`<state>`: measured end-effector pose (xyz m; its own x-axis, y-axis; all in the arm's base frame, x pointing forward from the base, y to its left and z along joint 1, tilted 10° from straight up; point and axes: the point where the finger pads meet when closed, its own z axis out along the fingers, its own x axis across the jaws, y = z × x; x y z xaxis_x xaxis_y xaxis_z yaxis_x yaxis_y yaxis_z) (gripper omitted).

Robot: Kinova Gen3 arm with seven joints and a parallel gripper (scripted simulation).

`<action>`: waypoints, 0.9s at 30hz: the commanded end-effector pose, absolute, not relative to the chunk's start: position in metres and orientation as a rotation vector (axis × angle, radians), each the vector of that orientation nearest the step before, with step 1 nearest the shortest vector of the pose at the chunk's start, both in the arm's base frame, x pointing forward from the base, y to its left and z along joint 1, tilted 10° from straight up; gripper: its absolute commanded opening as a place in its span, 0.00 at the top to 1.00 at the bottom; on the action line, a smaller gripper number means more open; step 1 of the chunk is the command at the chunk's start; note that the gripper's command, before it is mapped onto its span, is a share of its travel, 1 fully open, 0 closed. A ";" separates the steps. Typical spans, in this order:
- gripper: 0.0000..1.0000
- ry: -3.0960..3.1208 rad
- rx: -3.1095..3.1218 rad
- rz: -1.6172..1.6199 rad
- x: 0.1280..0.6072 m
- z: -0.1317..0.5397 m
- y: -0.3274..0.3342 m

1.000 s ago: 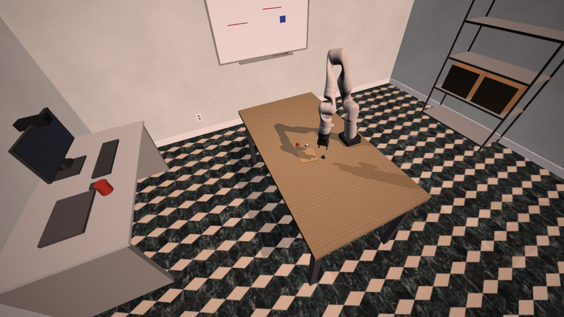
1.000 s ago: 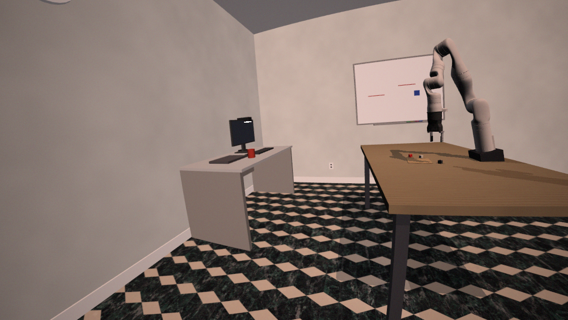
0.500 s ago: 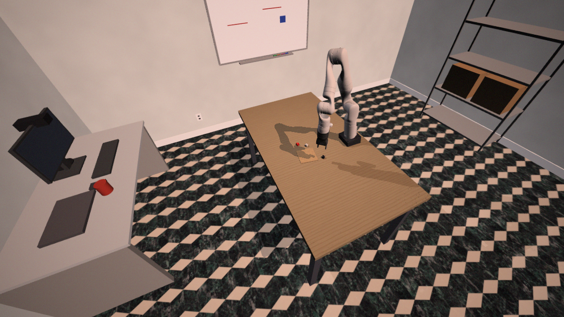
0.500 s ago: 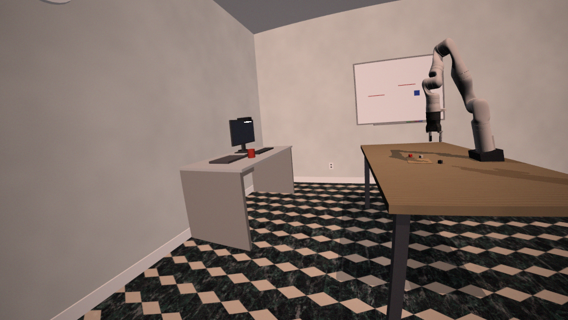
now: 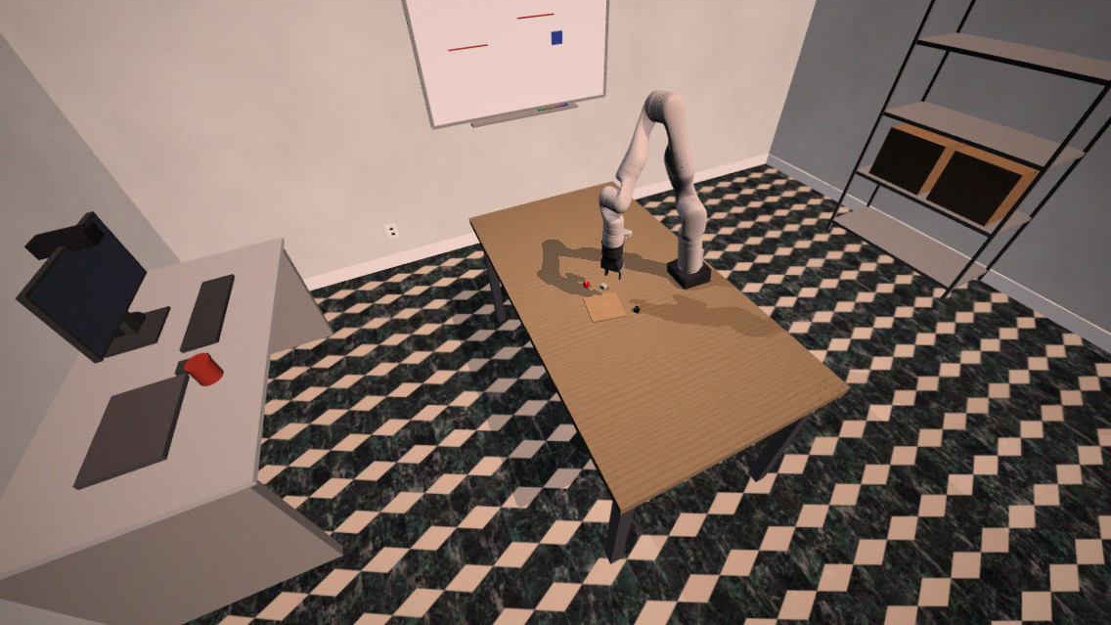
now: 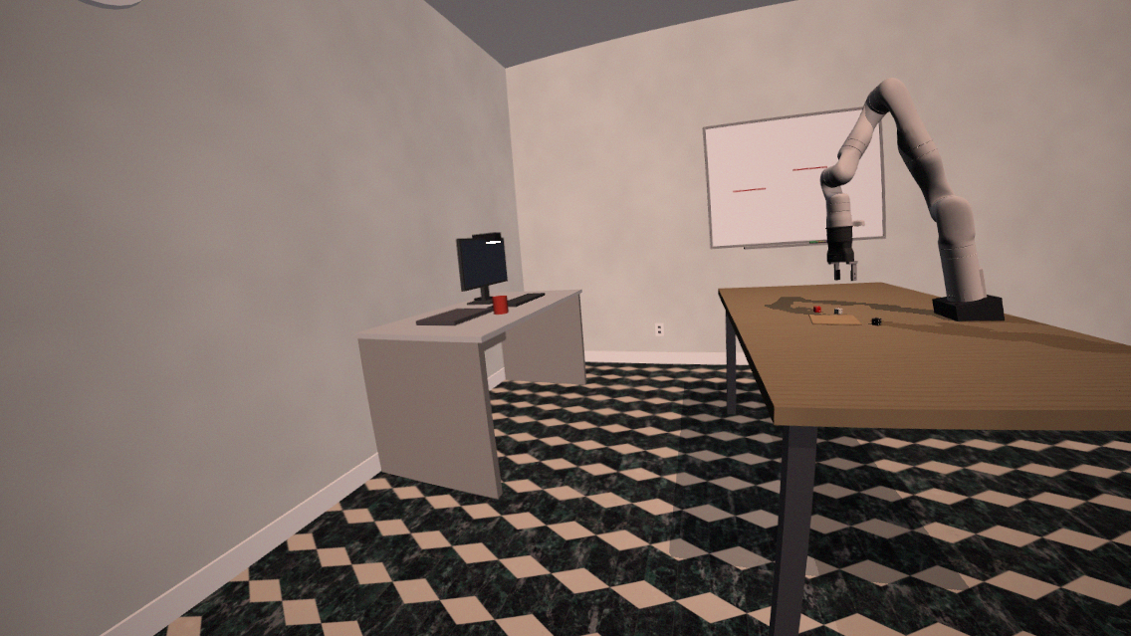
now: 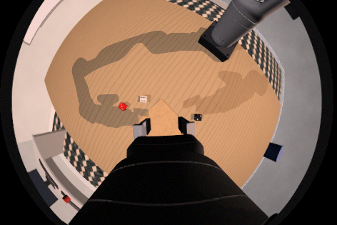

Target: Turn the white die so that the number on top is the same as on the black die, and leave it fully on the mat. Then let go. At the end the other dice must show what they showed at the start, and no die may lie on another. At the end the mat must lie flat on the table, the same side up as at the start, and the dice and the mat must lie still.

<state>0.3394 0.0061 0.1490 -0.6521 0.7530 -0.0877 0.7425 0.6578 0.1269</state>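
Hovering above the table [image 5: 696,388], our gripper [image 5: 610,272] is spread wide, empty. White die [image 5: 603,286]: off the mat [image 5: 604,307], just beyond its far edge, beside the red die [image 5: 586,283]. Black die [image 5: 636,308]: beside the mat. We judge the white die light, rigid, smooth; take opposite flat faces. Containers: none.

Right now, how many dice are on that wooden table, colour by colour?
Red die: 1
White die: 1
Black die: 1
Total: 3 dice, all lying off the mat.
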 end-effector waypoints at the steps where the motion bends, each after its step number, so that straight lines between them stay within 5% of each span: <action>1: 0.00 2.673 1.359 0.116 0.340 0.149 -0.036; 27: 0.00 2.633 1.420 0.124 0.337 0.149 -0.073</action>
